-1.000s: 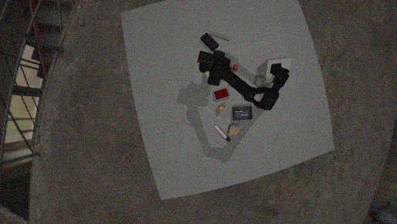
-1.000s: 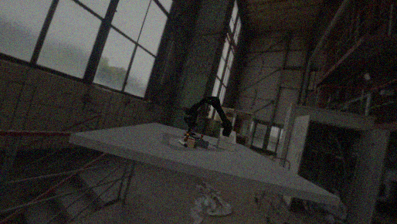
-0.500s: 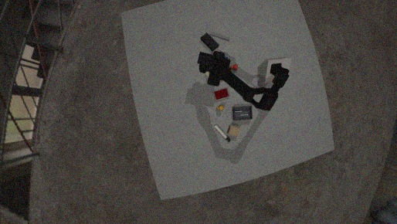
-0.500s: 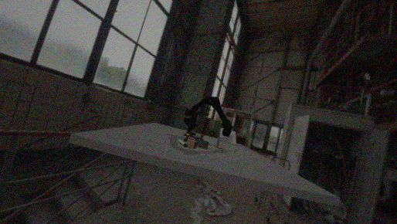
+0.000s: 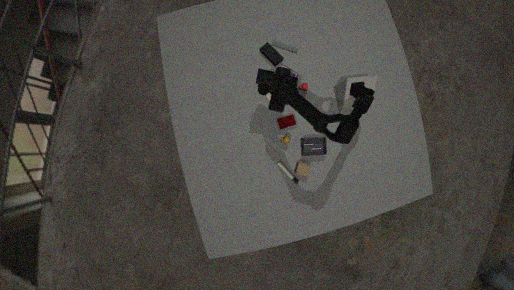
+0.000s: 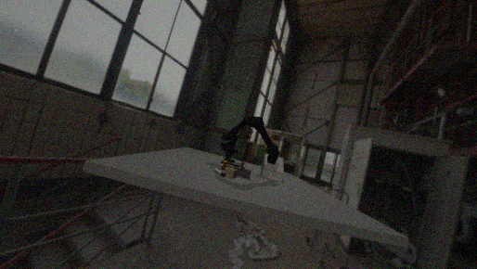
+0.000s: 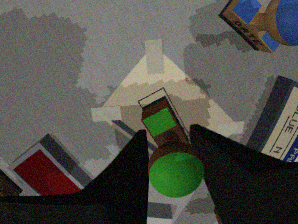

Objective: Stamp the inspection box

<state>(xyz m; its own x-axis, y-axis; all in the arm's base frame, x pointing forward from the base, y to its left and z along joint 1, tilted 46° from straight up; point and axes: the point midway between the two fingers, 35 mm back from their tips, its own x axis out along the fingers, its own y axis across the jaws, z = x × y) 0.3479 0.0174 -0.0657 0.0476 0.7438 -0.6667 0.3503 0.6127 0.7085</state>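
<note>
In the wrist view my gripper is shut on the PASS stamp, which has a green knob, a brown body and a green face label. It holds the stamp upright over the beige card, with the stamp's base at the outlined inspection box. I cannot tell whether the base touches the card. The red ink pad lies to the lower left. In the top view the gripper hangs over the card and hides it.
A blue-knobbed stamp stands upright at the upper right. A printed dark box lies to the right. On the bench are a black block, a dark tray, a beige block, a marker and a small red stamp.
</note>
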